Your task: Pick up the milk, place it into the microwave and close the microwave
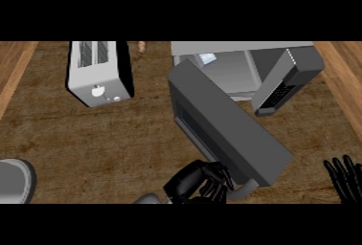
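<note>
The small white, blue-patched milk carton (207,58) stands inside the open grey metal microwave (240,47) (back-left corner). The black left hand (200,184), fingers curled and empty, touches its swung-out dark-grey door (226,129); the right hand (344,176) rests straight-fingered at the right edge.

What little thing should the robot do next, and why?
Probably swing the door toward the microwave with the left hand: the door hangs wide open, that hand sits at its free edge, and something white, maybe the milk, shows inside. The right hand rests open at the right.
</note>
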Controlling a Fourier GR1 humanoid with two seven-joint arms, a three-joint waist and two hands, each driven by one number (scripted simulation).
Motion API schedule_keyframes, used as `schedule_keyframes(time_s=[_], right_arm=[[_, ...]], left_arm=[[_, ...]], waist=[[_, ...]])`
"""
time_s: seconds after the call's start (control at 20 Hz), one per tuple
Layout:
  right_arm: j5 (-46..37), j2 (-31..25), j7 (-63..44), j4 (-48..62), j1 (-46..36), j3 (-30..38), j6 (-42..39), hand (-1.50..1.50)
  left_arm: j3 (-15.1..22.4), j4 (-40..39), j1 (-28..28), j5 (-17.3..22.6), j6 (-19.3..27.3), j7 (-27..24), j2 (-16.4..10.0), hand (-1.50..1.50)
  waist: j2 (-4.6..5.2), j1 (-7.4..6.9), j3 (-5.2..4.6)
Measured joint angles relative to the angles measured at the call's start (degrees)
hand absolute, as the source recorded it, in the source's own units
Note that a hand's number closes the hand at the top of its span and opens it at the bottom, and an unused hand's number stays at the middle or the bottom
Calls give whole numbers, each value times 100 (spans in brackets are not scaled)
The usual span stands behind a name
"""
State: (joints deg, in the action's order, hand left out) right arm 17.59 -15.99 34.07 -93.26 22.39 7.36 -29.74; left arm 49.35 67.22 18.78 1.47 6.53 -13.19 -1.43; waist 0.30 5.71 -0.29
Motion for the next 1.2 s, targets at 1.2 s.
schedule_keyframes(time_s=[1.2], right_arm=[[977,-368,-1470,-2055,150,-481,-52,-150]], left_arm=[[408,-1009,2413,2242,2600,-85,123,150]], waist=[[204,646,-5]])
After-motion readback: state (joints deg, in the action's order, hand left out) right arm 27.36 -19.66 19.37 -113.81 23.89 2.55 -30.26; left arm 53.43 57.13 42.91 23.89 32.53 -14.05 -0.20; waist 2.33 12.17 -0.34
